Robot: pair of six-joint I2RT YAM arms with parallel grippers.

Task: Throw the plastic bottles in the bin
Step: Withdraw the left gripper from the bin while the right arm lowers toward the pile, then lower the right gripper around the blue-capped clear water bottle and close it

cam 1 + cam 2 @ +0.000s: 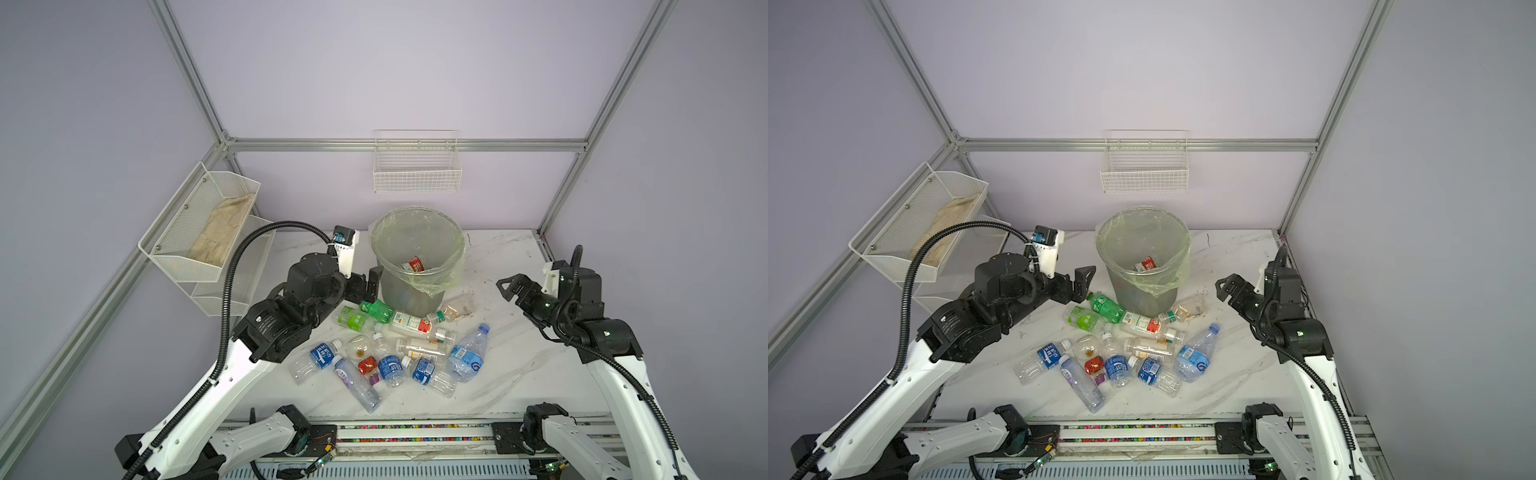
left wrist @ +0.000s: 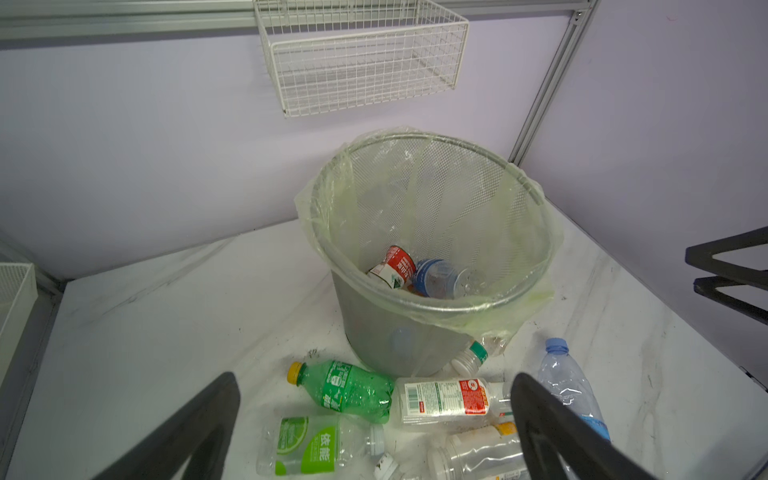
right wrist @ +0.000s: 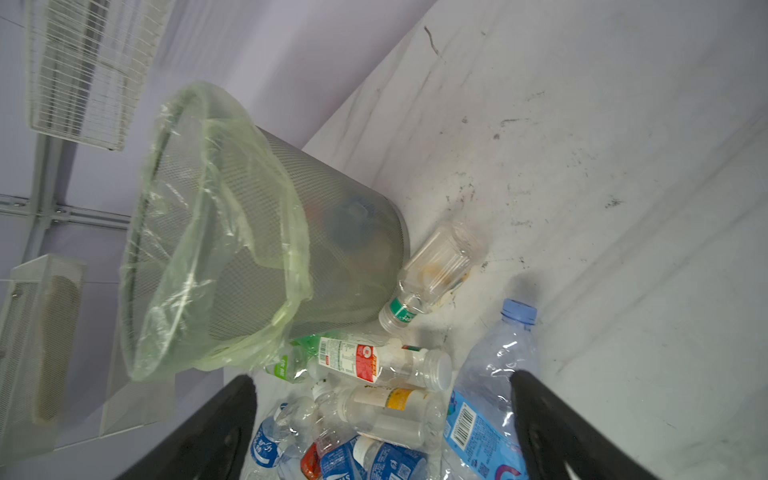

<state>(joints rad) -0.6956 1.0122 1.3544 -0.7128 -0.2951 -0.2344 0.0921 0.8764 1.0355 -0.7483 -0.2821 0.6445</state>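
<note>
Left wrist view cuts off the left pincer (image 2: 374, 379) at its fingers, spread wide and empty above bottles (image 2: 345, 390) lying beside the bin (image 2: 374, 332); two more sit half hidden inside it. In both top views the right pincer (image 1: 503, 289) hangs released too, arm bent at the elbow, over bare table (image 1: 519, 365) right of the pile.

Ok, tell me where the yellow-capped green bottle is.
In both top views the green bottle lies on its side left of centre, at the foot of the bin, between the left gripper and a red-labelled bottle.
</note>
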